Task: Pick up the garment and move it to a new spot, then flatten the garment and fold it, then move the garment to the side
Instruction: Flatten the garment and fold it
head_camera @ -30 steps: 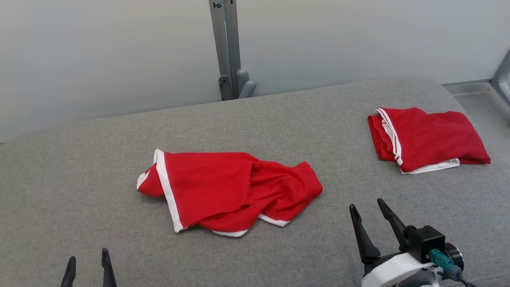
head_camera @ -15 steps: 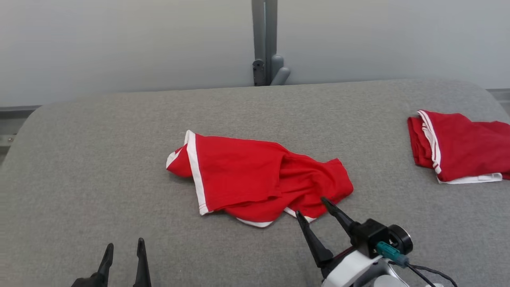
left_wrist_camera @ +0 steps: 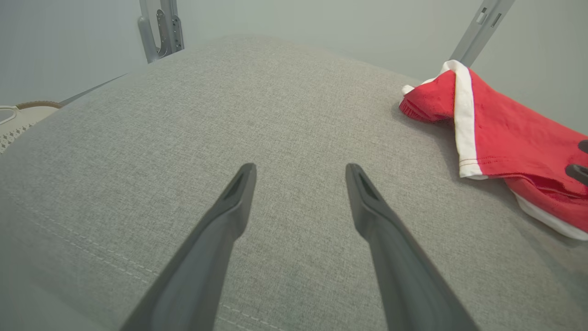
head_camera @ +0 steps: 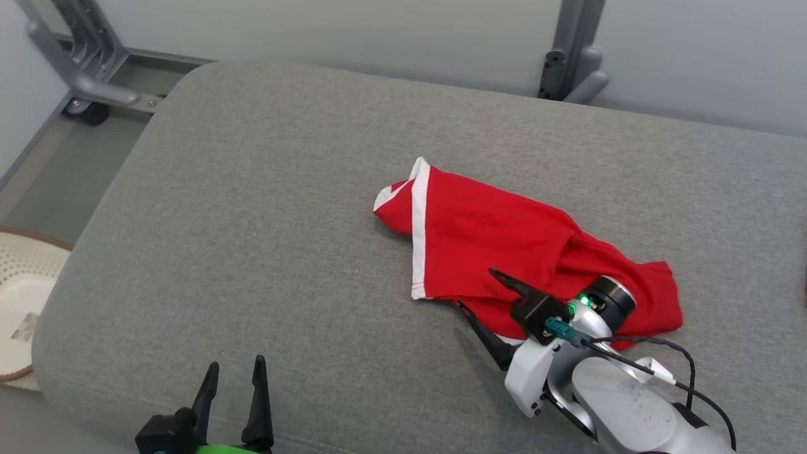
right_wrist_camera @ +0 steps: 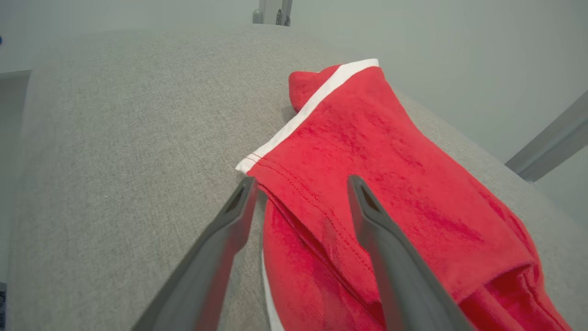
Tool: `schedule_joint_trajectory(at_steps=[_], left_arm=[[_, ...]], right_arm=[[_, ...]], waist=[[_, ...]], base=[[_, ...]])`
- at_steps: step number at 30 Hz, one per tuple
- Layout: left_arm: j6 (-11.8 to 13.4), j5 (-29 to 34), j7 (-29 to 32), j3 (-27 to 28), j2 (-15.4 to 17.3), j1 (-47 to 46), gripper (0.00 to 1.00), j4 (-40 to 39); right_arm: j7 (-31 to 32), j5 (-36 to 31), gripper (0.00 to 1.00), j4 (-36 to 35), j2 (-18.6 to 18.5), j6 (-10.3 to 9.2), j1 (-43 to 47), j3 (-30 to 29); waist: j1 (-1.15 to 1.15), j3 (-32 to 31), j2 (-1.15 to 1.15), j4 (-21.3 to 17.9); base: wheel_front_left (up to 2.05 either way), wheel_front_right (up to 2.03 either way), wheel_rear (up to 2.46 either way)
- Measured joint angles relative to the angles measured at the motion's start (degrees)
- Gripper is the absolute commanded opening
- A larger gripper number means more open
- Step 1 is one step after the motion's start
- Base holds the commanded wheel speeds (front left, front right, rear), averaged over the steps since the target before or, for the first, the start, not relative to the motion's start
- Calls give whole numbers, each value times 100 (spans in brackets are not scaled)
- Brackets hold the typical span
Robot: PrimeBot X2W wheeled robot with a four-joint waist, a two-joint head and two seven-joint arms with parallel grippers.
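The garment (head_camera: 504,243) is a red piece with white trim, lying crumpled on the grey padded table (head_camera: 265,208). My right gripper (head_camera: 477,290) hangs open over its near edge, one finger above the red cloth and the other above the grey beside it; in the right wrist view the garment (right_wrist_camera: 367,184) lies between and beyond the right gripper (right_wrist_camera: 301,184). My left gripper (head_camera: 232,369) stands open at the table's near left edge, well away from the cloth. In the left wrist view the left gripper (left_wrist_camera: 301,172) has bare grey beneath it, with the garment (left_wrist_camera: 505,138) off to the right.
A grey metal post (head_camera: 570,60) stands behind the table, and a metal frame (head_camera: 75,69) at the far left. A pale woven basket (head_camera: 22,302) sits on the floor beside the table's left edge.
The head view has swung left, so the folded red garment at the right left the picture. My right gripper has moved left over the garment's near edge, still open.
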Motion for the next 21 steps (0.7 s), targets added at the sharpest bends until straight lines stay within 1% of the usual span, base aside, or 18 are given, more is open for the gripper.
schedule_joint_trajectory(at_steps=[5, 11, 14, 18, 19, 20, 21], left_arm=[[56, -191, 0, -198, 2, -70, 100, -15], [127, -349, 0, -400, 0, -151, 100, -29], [148, -404, 1, -466, -1, -237, 100, -26], [199, -455, 0, -454, -1, -259, 100, -33], [205, -459, 1, -455, -1, -262, 100, -40], [208, -460, 0, -454, -1, -265, 100, -46], [222, -461, 0, -453, -2, -268, 100, -47]], right_arm=[[0, -26, 100, 435, -62, 0, -405, 472], [0, -133, 100, 675, -100, 0, -717, 767], [0, -263, 100, 836, -89, 0, -860, 753], [0, -449, 100, 942, -59, 0, -991, 571], [-1, -490, 80, 965, -42, 0, -995, 522], [-1, -536, 51, 993, -26, 0, -994, 482], [-1, -541, 43, 992, -7, 0, -993, 430]], waist=[[0, 299, 0, 416], [0, 625, 0, 659], [0, 779, 0, 760], [1, 928, 0, 842], [1, 954, 0, 854], [0, 975, 0, 861], [0, 991, 0, 866]], base=[[0, 0, 0], [0, 0, 0], [0, 0, 0], [0, 0, 0], [0, 0, 0], [0, 0, 0], [0, 0, 0]])
